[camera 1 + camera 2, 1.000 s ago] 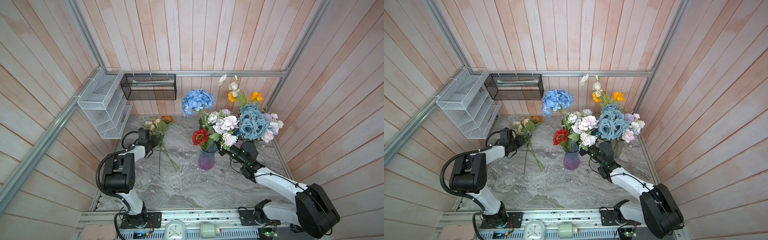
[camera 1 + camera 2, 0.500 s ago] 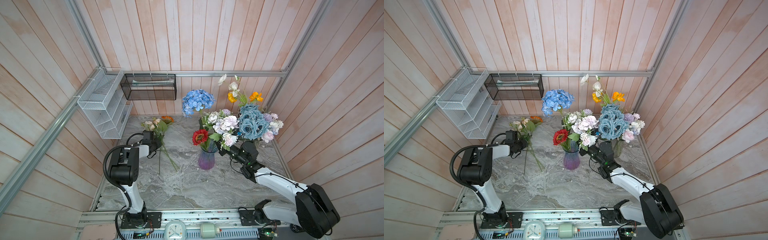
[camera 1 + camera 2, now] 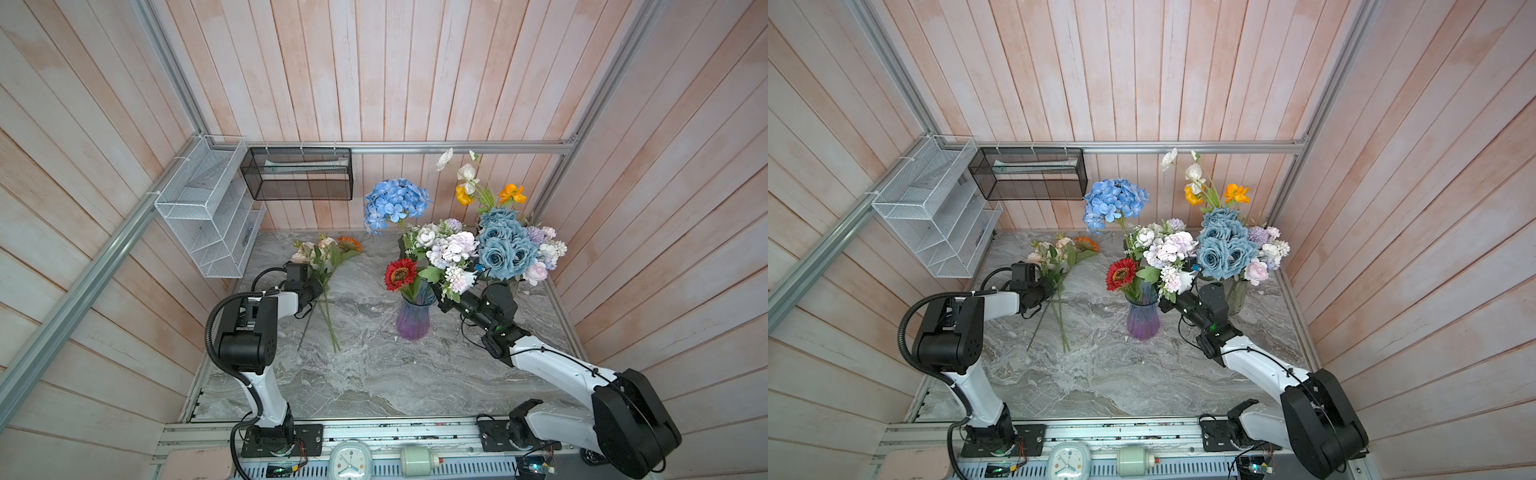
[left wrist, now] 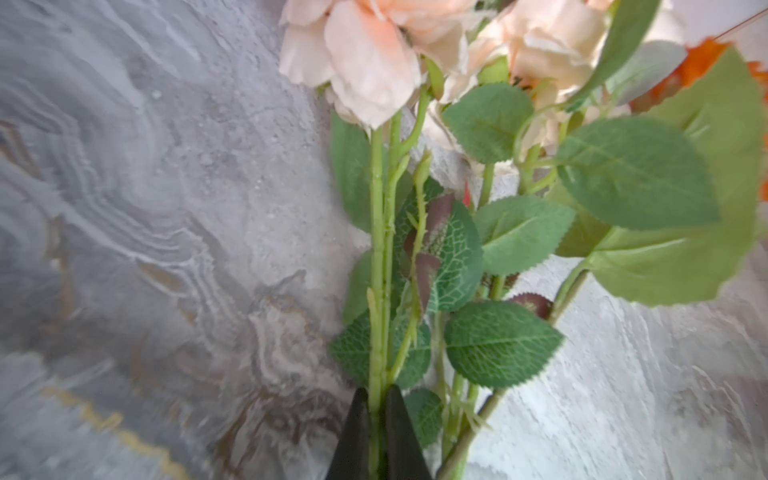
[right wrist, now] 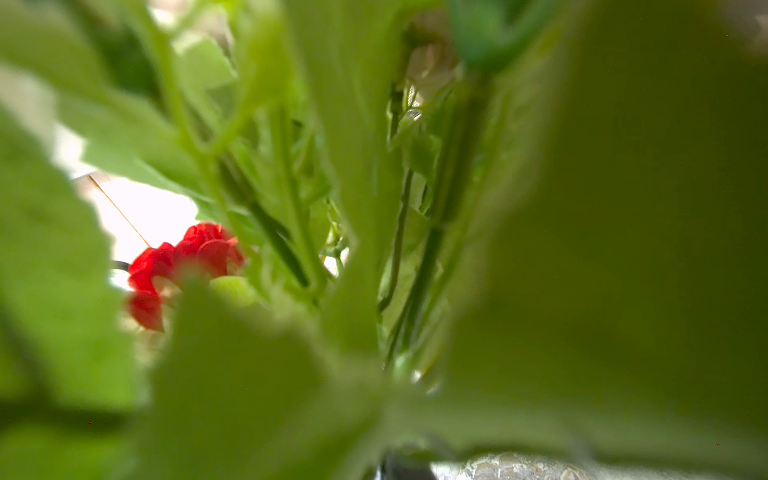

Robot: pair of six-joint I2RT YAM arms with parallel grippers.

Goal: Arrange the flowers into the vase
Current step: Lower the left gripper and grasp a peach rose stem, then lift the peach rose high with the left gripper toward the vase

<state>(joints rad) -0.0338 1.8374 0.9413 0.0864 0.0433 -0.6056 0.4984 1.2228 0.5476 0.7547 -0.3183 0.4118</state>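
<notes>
1. Nearest you, the purple vase (image 3: 412,322) stands upright on the worktop (image 3: 374,382), crowded with a red bloom (image 3: 400,274), lilac-white clusters (image 3: 453,249) and a tall blue hydrangea (image 3: 395,201). The right jaws are slightly open just beside its mouth. Leaves fill the right wrist view, so you cannot tell whether a stem sits between them.
2. Further out, the left jaws are clamped on one green stem (image 4: 376,249) of the peach roses (image 3: 309,249), about midway, among the lowest leaves. The spray lies flat, cut ends towards you.
3. Expect it to be light but top-heavy. The thin, smooth stem will likely flex and may twist in the grip as the heads swing.
4. Hold the bare stem, never the petals or leaves; they look like soft fabric and would crush or slip.
5. The orange sunflower (image 3: 348,243) lies touching the roses, leaves overlapping, so it may drag along when you lift.
6. Farthest back, dusty-blue roses (image 3: 500,249) fill a clear vase (image 3: 1235,295).
</notes>
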